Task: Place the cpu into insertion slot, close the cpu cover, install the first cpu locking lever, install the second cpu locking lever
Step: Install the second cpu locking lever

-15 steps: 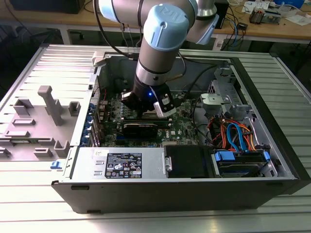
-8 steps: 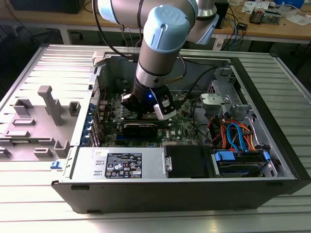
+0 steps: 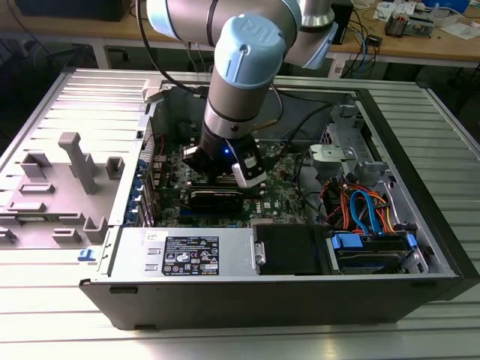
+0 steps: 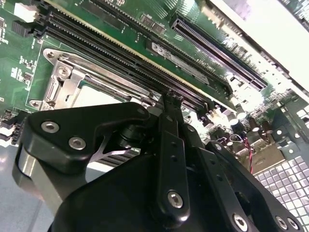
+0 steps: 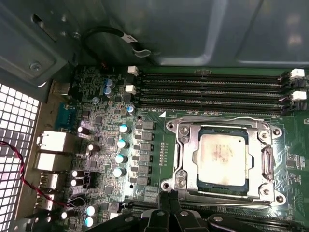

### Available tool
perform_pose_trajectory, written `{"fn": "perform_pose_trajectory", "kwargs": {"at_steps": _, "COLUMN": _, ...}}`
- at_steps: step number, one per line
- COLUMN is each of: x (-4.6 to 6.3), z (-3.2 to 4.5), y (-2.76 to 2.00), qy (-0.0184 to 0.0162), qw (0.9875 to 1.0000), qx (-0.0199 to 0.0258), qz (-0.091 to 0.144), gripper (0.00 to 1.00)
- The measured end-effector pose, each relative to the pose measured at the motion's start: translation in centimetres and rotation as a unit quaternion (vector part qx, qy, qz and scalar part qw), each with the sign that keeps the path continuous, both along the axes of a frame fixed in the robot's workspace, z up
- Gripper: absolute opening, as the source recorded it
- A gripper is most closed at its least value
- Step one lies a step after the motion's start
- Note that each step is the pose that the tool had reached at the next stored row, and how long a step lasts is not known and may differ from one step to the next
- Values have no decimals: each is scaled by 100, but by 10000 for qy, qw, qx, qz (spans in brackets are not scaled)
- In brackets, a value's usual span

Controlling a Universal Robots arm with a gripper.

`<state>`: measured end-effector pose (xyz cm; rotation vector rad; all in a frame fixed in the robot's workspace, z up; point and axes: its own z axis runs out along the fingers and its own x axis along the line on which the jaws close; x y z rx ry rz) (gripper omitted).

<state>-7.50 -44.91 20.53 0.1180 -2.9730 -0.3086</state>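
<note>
one cpu (image 5: 223, 153) is sitting under one cpu cover (image 5: 186, 159) in the first wrist view, four long black memory slots (image 5: 212, 89) are running beside it, and one gripper (image 5: 170, 199) is showing.

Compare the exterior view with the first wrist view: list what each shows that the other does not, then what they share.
Exterior view alone: the whole open computer case lying on a slatted table, the robot arm reaching down into it, orange and blue cables, and a grey plastic fixture on the exterior view's left.

First wrist view alone: the cpu seated in the insertion slot, the cpu cover closed over it, and the empty memory slots.

Shared: the green motherboard and the claw over it.
</note>
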Motion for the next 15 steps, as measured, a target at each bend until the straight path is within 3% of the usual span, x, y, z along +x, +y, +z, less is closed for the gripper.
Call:
{"fn": "perform_pose_trajectory", "kwargs": {"at_steps": 2, "x": -12, "z": -12, "y": 0, "qy": 1, "qw": 10000, "qx": 42, "qz": 0, "gripper": 11}}
{"fn": "perform_pose_trajectory", "kwargs": {"at_steps": 6, "x": -43, "z": -30, "y": 0, "qy": -1, "qw": 10000, "qx": 79, "qz": 0, "gripper": 11}}
{"fn": "perform_pose_trajectory", "kwargs": {"at_steps": 15, "x": -43, "z": -62, "y": 1, "qy": -1, "qw": 10000, "qx": 95, "qz": -1, "gripper": 11}}
